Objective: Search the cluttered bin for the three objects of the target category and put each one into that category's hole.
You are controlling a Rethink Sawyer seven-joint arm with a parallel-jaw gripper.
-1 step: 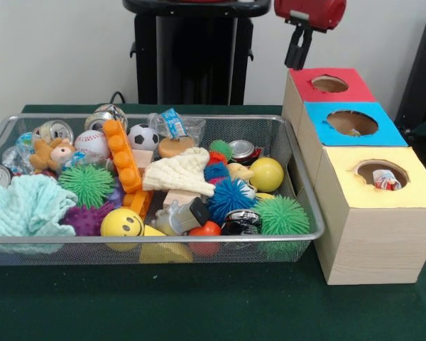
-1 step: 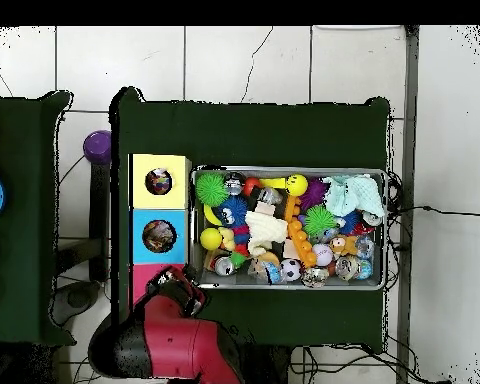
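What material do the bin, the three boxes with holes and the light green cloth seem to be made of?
The bin looks like metal: fine silver wire mesh with a shiny rod rim. The boxes look like cardboard or thin wood, with a pale wood-grain pattern on the sides and matte coloured tops, probably paper, roughly cut around the holes. The cloth looks like soft crinkled cotton gauze, matte and loosely bunched.

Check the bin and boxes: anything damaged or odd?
One thing: the round hole in the yellow-topped wooden box has a ragged, torn edge, unlike the clean hole in the blue-topped box. The wire mesh bin sits level.
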